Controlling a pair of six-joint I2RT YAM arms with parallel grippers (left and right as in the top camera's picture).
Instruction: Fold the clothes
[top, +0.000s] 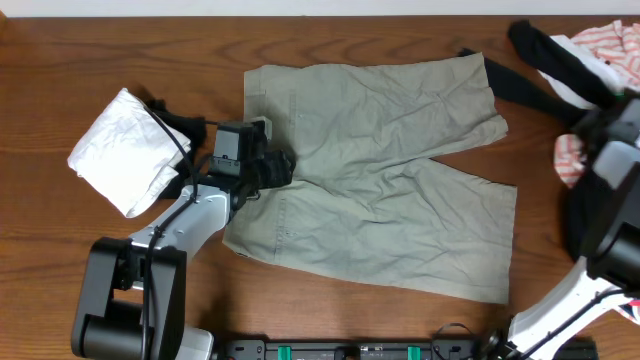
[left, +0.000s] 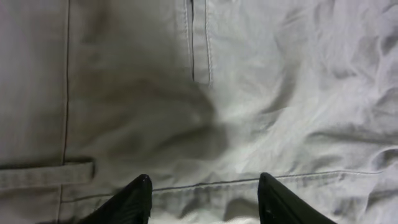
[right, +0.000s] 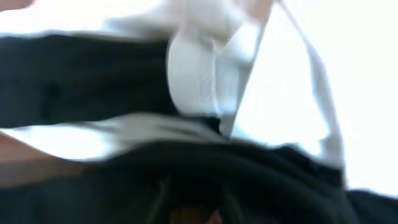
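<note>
Here the sage-green shorts (top: 380, 180) lie spread flat across the middle of the brown wooden bench (top: 60, 60). The waistband is toward the left and the two wide legs run out to the right. The cloth is wrinkled all over, with creases gathering where the legs part.

The left arm (top: 195, 215) reaches in from the near left corner, its wrist over the waistband edge of the shorts. In the left wrist view the two black fingertips (left: 134, 199) stand well apart at the bottom of the frame. Pale cloth and a stitched seam show between them and nothing is pinched, so the left jaws are released. Whether the tips touch the cloth I cannot tell. A belt loop (left: 46, 174) lies to one side.

A white folded bundle (top: 125, 150) sits just left of that wrist, apart from the shorts. A heap of black and pink-striped garments (top: 585, 55) fills the far right corner, and a black piece of it reaches to the far leg's hem.

The right arm (top: 610, 200) stands at the right edge by that heap. Its wrist view is a blur of black and white cloth close to the lens, and I cannot tell how the right jaws stand.
</note>
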